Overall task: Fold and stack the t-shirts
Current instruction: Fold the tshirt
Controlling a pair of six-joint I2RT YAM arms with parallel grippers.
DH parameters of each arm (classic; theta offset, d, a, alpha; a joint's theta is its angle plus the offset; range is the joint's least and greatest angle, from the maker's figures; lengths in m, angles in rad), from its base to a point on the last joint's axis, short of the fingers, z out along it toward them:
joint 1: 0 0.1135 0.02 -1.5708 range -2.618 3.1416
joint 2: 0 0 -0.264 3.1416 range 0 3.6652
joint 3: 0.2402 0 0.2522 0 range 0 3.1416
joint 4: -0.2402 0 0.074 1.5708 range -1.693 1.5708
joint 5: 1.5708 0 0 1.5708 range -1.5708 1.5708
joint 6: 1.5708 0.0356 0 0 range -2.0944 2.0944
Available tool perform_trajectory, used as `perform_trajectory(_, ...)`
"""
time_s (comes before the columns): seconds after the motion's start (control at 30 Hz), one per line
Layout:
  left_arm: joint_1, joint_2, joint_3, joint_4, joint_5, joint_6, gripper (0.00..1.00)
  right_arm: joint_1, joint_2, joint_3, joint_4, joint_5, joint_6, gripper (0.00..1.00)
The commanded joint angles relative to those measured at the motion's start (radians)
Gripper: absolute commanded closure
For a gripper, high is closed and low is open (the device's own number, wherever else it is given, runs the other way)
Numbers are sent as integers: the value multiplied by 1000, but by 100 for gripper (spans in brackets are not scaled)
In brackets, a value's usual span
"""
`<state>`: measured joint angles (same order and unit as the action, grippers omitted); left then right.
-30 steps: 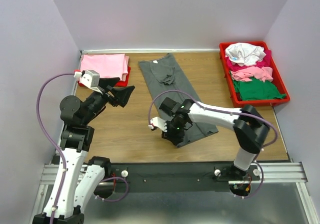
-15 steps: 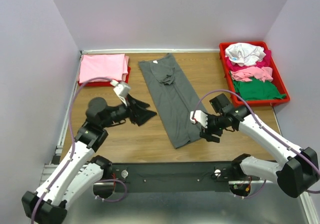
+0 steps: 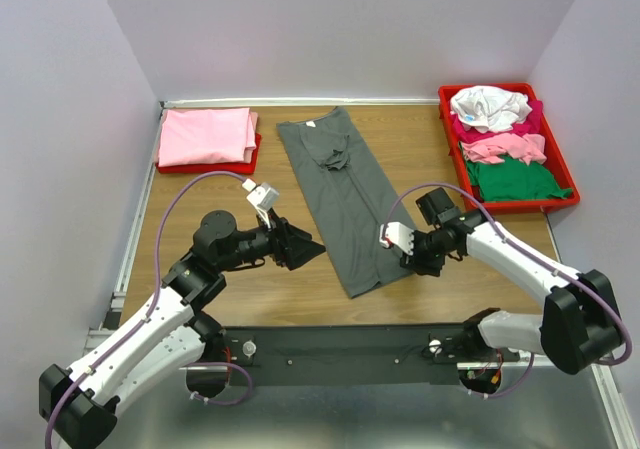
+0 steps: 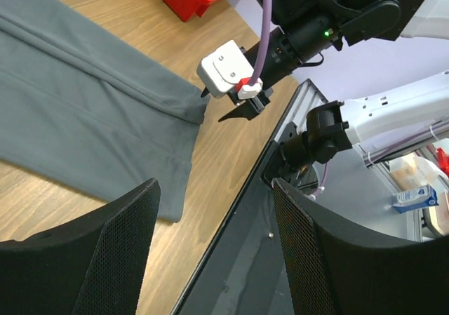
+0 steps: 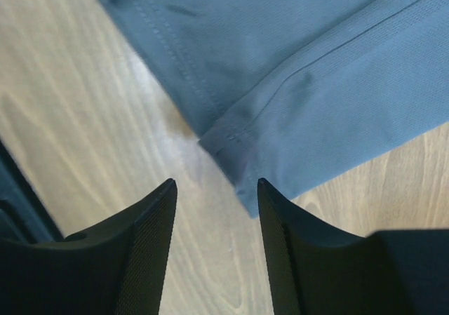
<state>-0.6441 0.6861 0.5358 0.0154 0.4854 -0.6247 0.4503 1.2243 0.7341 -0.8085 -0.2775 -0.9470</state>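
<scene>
The right gripper (image 3: 414, 261) has its jaws apart and holds nothing. It points down at the near right corner of the grey shirt (image 3: 340, 194), whose hem lies under the gap between the fingers (image 5: 140, 259). The left gripper (image 3: 312, 252) is likewise spread and empty, over bare wood just left of that shirt's near end. The grey shirt lies on the desk (image 3: 420, 139) as a long folded strip, slanting from the far edge toward the near edge. A folded pink shirt (image 3: 205, 136) lies on the left tray (image 3: 200, 168) in the far left corner. The right tray (image 3: 452, 154), in the far right corner, holds a heap of shirts (image 3: 500, 139).
</scene>
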Motion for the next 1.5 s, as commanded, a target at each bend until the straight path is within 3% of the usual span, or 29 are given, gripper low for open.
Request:
perform_trajectory(0.0, -6, -22, -8, 20, -22, -4, 27, -5, 35, -12, 80, 37, -6, 45)
perform_trajectory(0.47, -8, -17, 1, 4, -5, 13, 27, -5, 118, 7, 98, -97, 24, 69)
perform_trajectory(0.67, -8, 21, 15, 3, 8, 14, 27, -1, 124, 11, 94, -155, 45, 73)
perform_trajectory(0.8, -18, 76, 49, -3, 28, 52, 27, 8, 122, 10, 81, -192, 53, 52)
perform_trajectory(1.03, -60, 207, 200, -71, 30, 202, 27, 5, 77, 112, 17, -115, 97, 42)
perform_trajectory(1.07, -71, 216, 234, -86, 13, 311, 28, -2, 58, 143, 9, -100, 109, 40)
perform_trajectory(1.13, -106, 230, 324, -112, -71, 432, 27, -57, 9, 275, -18, -107, 128, 29)
perform_trajectory(1.17, -115, 233, 348, -106, -99, 538, 27, -86, 1, 321, -43, -129, 129, 19)
perform_trajectory(1.23, -146, 239, 378, -89, -175, 655, 26, -166, -8, 454, -55, -195, 129, 13)
perform_trajectory(1.3, -209, 256, 382, -69, -230, 761, 25, -220, -40, 494, -32, -241, 108, 0)
perform_trajectory(1.43, -392, 374, 403, -100, -347, 717, 25, -239, -95, 394, 121, -308, 151, 0)
perform_trajectory(1.47, -482, 406, 391, -110, -404, 695, 26, -242, -71, 371, 106, -311, 134, 0)
